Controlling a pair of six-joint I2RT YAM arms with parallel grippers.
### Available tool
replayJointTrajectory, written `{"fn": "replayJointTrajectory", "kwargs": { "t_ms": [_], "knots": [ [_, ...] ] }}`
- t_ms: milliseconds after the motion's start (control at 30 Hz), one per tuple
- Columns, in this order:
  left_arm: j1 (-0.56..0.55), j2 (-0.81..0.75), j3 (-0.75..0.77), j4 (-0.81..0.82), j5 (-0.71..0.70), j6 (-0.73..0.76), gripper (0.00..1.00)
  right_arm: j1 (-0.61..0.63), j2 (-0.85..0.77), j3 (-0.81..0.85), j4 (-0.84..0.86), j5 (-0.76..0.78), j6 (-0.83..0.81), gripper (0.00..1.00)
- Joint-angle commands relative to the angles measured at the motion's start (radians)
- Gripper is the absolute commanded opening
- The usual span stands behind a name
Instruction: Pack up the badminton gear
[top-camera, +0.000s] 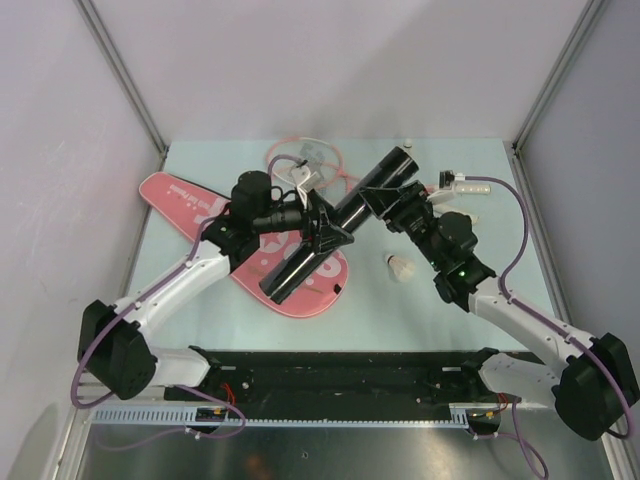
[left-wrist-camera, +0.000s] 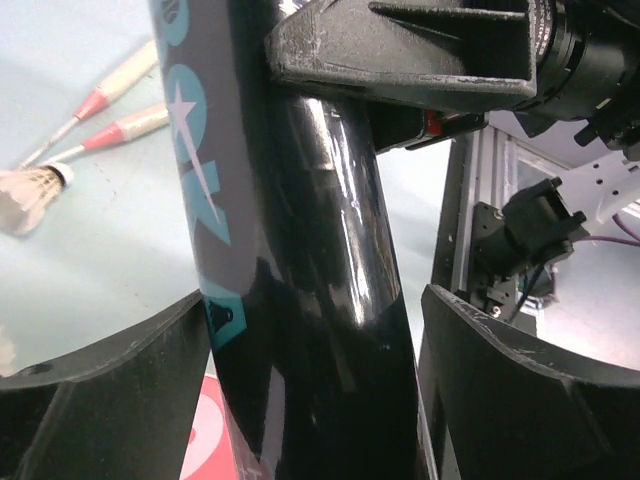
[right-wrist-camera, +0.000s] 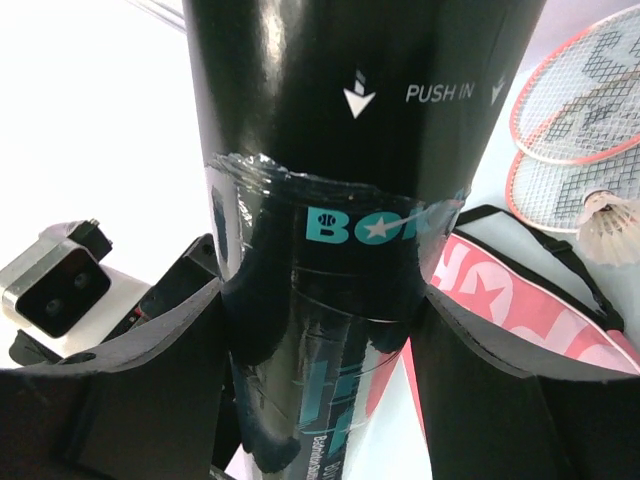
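**Two arms at the shuttlecock tube.** The left gripper (top-camera: 322, 232) is open around the middle of the dark tube (top-camera: 340, 222). In the left wrist view its fingers (left-wrist-camera: 110, 390) stand open on both sides of the glossy wall. The right gripper (top-camera: 397, 205) is closed on the same tube nearer its far end, just below a taped seam and the cap section marked "PUSH IN". The tube lies slantwise between the arms, apparently raised off the table (top-camera: 470, 300), with its near end over the pink bag (top-camera: 185, 200).

*Step in hand (judged):* getting the tube ready for loading, with nothing visibly packed yet. The next move probably calls for one arm to keep the body steady while the other frees the capped end without bending the wall. One gripper must then let go to fetch a shuttlecock.

*Count:* one tube; one bag; two rackets (right-wrist-camera: 590, 100), heads overlapping at the far edge. At least two shuttlecocks: one loose on the table (top-camera: 400, 267) and one on the strings (right-wrist-camera: 607, 222). Whether the one beside the handles is a third cannot be told.
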Motion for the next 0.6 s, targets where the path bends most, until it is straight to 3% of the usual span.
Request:
{"fn": "replayJointTrajectory", "kwargs": {
  "t_ms": [0,167,367,400,433,467,500,567],
  "knots": [
    [-0.004,0.035,0.044,0.034,0.106,-0.035,0.88,0.01,-0.003,0.029,0.13,-0.04,-0.005,0.35],
    [0.0,0.054,0.046,0.033,0.107,-0.036,0.86,0.027,-0.01,0.048,0.118,-0.04,-0.121,0.34],
    [0.017,0.065,0.047,0.033,0.086,-0.046,0.76,0.076,0.013,0.083,0.108,-0.094,-0.189,0.34],
    [0.023,0.061,0.046,0.033,0.077,-0.044,0.64,0.079,0.01,0.088,0.084,-0.095,-0.21,0.4],
    [0.029,0.052,0.043,0.031,0.067,-0.042,0.6,0.078,0.005,0.11,0.052,-0.1,-0.224,0.46],
    [0.045,0.049,0.04,0.028,0.057,-0.033,0.58,0.072,-0.002,0.124,0.008,-0.113,-0.244,0.55],
    [0.052,0.043,0.04,0.027,0.052,-0.026,0.56,0.044,-0.015,0.143,-0.102,-0.127,-0.309,0.72],
    [0.071,0.029,0.041,0.004,0.037,0.002,0.56,-0.009,-0.053,0.176,-0.251,-0.223,-0.405,0.89]
  ]
}}
